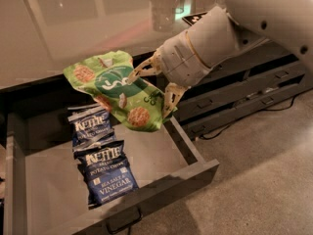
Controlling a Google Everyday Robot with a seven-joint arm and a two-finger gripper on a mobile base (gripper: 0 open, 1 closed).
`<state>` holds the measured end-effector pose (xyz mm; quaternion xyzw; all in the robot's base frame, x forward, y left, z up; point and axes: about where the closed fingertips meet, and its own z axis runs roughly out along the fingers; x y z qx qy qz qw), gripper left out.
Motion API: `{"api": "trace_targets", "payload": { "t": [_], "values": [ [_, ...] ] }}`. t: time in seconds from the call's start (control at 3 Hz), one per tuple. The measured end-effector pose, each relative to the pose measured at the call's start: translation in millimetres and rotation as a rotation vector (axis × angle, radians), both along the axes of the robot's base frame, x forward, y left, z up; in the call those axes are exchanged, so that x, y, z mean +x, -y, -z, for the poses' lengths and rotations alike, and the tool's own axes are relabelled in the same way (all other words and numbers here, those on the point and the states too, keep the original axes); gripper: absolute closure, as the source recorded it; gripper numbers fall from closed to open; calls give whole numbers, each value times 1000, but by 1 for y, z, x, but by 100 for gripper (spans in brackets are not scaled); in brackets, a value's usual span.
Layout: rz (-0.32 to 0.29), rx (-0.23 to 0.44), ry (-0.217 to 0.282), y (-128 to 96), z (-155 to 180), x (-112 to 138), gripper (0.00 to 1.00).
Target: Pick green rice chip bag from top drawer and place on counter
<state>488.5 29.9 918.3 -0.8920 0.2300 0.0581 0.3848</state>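
The green rice chip bag hangs in the air above the back of the open top drawer, near the counter's front edge. My gripper is shut on the bag's right side, with one tan finger over its top edge and one below. The white arm reaches in from the upper right. The glossy counter runs along the top of the view, with a black-and-white marker tag on it behind the arm.
Two dark blue Kettle chip bags lie in the middle of the drawer, one overlapping the other. Narrower dark drawers stack at the right, with a cable on the speckled floor. A clear cup stands on the counter.
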Motion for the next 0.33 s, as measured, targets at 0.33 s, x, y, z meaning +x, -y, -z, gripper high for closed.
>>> {"api": "trace_targets", "payload": {
  "t": [0.33],
  "values": [
    [0,1,2,1,-1,0,100]
  ]
}}
